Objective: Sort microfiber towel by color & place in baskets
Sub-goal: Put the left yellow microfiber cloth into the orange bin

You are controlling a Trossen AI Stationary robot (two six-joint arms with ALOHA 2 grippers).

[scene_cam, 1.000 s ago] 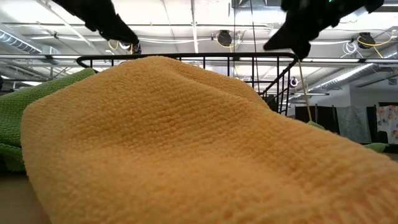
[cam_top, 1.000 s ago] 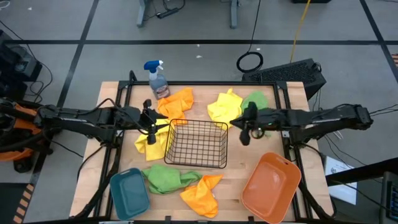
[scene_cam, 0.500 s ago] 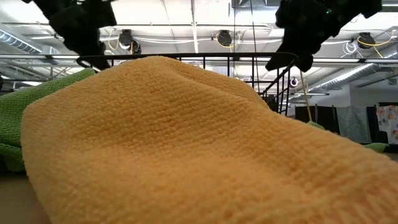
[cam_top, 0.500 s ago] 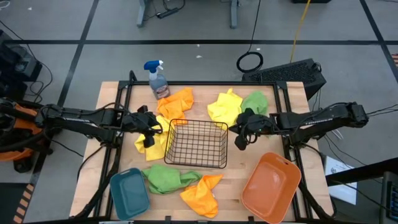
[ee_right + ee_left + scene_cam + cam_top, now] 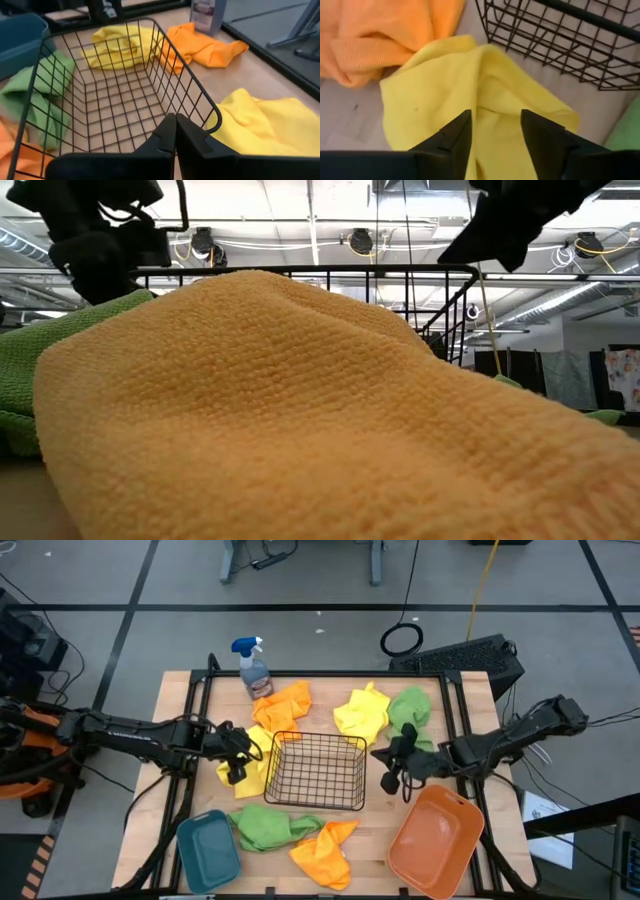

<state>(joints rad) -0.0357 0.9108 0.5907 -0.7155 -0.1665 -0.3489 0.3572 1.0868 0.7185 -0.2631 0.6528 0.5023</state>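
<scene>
My left gripper [image 5: 233, 768] stands open, slanting down over a crumpled yellow towel [image 5: 250, 772] that lies on the table just left of the black wire basket [image 5: 315, 772]. In the left wrist view the yellow towel [image 5: 485, 90] shows between the two fingers [image 5: 455, 132]. My right gripper [image 5: 390, 780] is shut and holds nothing, hanging off the basket's right side, above the orange tub [image 5: 435, 840]. The teal tub [image 5: 208, 850] sits at the near left. Other towels lie loose: orange [image 5: 285, 705], yellow [image 5: 362, 712] and green [image 5: 410, 705] at the far side, green [image 5: 265, 828] and orange [image 5: 325, 852] at the near side. My left gripper comes at the yellow towel's raised fold [image 5: 492, 107] slanting from above and from the table's left, one finger on either side of the fold. Whether the fingertips touch the cloth I cannot tell.
A blue-capped spray bottle [image 5: 252, 665] stands at the far left by the orange towel. The near orange towel [image 5: 300, 410] fills the low view, so the table behind it is hidden there. Bare tabletop shows between the basket and the orange tub.
My left gripper has sunk toward the yellow towel and rolled at the wrist. My right gripper, shut throughout, has swung toward the table's near edge along the basket's right side. No towel has moved.
</scene>
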